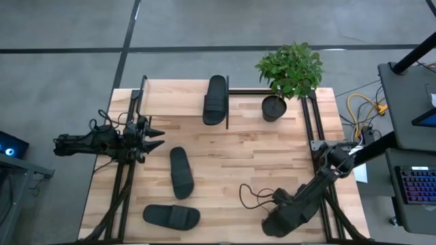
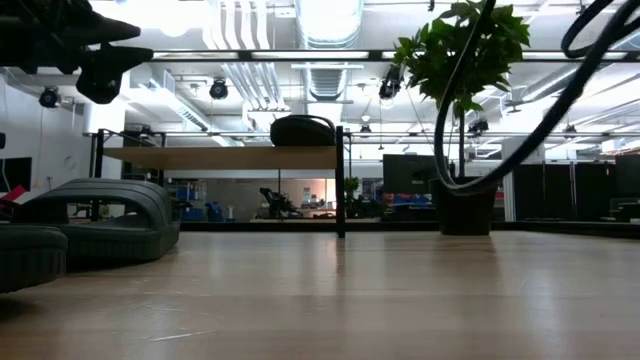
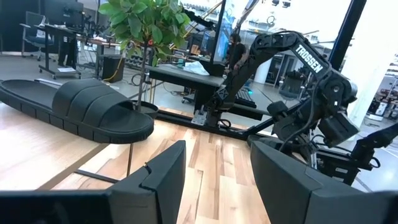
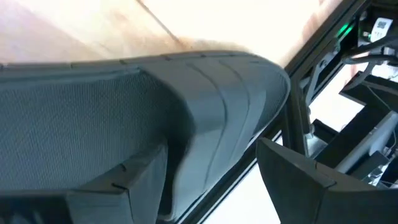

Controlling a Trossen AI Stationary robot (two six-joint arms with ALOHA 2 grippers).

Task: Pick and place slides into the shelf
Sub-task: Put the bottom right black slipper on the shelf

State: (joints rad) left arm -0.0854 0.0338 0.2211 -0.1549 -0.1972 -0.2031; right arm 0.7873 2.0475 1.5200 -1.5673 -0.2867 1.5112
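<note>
Reaching over the counter's (image 1: 238, 160) 5 o'clock edge, the right gripper (image 4: 211, 180) is spreading its jaws around 1 slide (image 4: 124, 112). Idling at 9 o'clock, the left gripper (image 1: 155, 136) is gaping too. 1 sandal (image 1: 215, 99) is lying on the shelf (image 1: 177, 99) at 12; 2 more (image 1: 181, 171) (image 1: 171, 216) are occupying the 7 o'clock area, leaving the centre open.

Looks straight down on the whole surface (image 1: 225, 163) from above. Sits at surface height, facing level across to the shelf (image 2: 225, 157) and plant (image 2: 465, 60), both shared with overhead. Rides each wrist: left gazes across, right very close over a slide (image 4: 124, 124).
</note>
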